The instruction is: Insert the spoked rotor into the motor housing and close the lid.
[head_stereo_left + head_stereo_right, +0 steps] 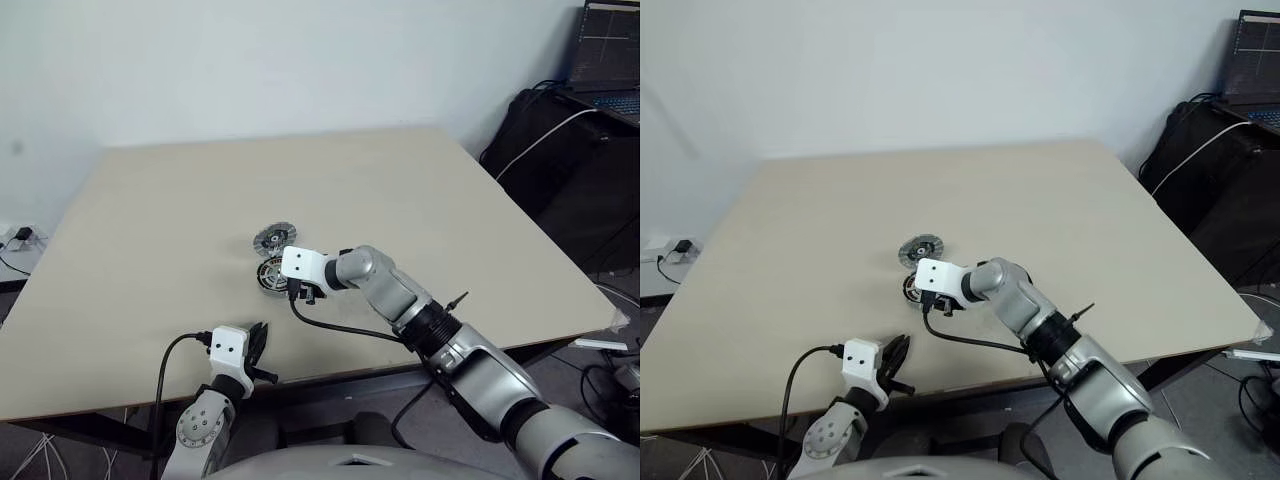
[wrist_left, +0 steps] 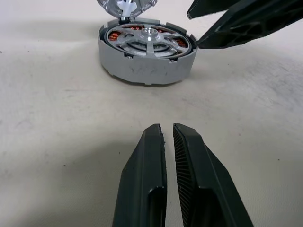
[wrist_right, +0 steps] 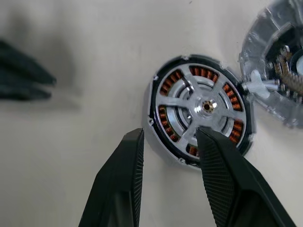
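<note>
One spoked rotor (image 3: pixel 201 108) lies flat inside motor housing (image 2: pixel 147 67), hub up.

Silver-grey jointed arms with black collars; white blocks at both wrists, black cables looping out; each pincer (image 1: pixel 258 340) has ribbed black fingers (image 2: pixel 189 165).

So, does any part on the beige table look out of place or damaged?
Nothing stands out. The silver spoked rotor sits level inside the round copper-wound motor housing, and the ribbed silver-grey lid lies beside it, not yet fitted.
</note>
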